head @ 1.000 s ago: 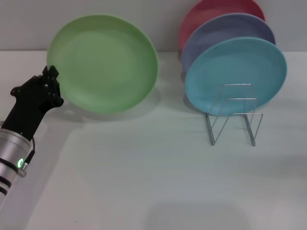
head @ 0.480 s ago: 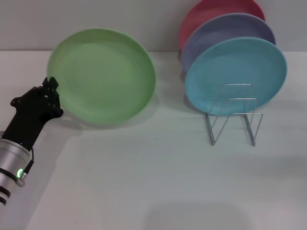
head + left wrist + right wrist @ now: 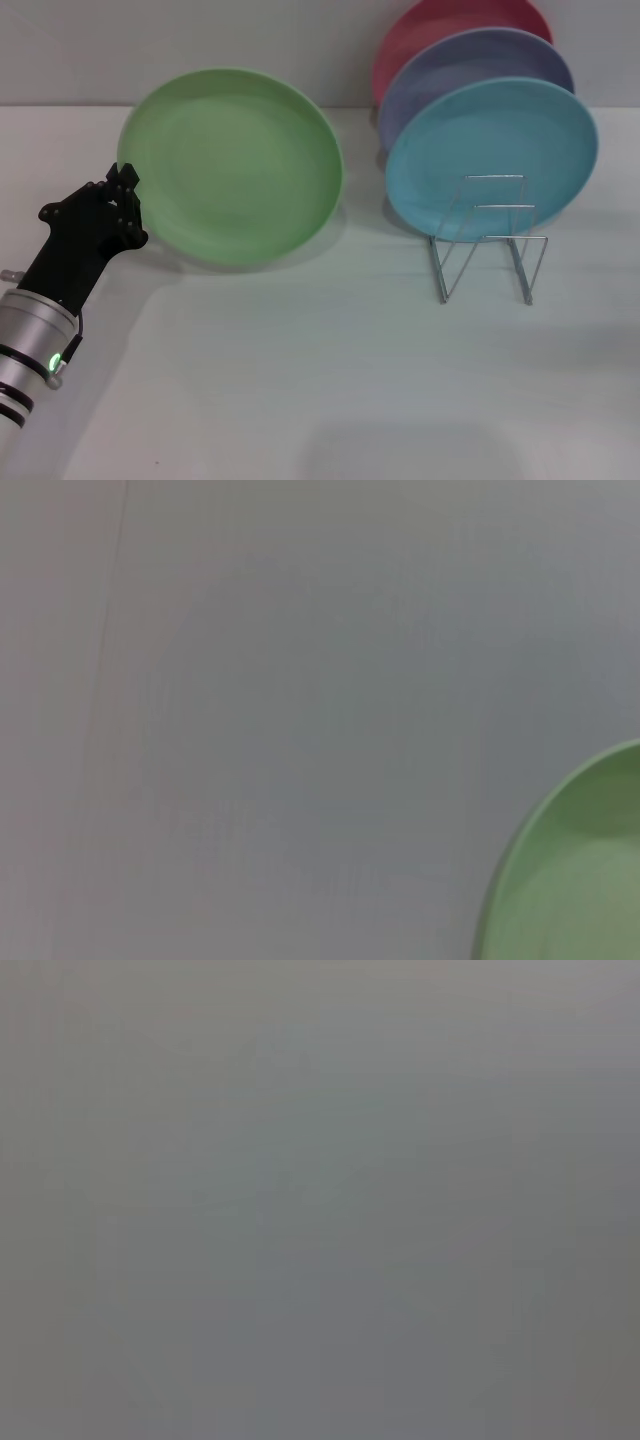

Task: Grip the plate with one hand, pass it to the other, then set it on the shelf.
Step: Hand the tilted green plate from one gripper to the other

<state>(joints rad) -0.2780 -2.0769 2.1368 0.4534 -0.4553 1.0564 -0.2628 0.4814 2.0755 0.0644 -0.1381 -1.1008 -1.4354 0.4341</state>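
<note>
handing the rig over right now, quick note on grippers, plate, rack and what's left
Left gripper: shut on the rim of the green plate, holding it tilted up above the table, left of the rack.
Right gripper: not in view in any picture.
Wire rack: on the table to the right, with the sky-blue plate standing at it, the lavender plate and a red plate behind.
Done: green plate gripped and lifted.
Left: pass it to the right gripper, then set it on the rack.
</note>
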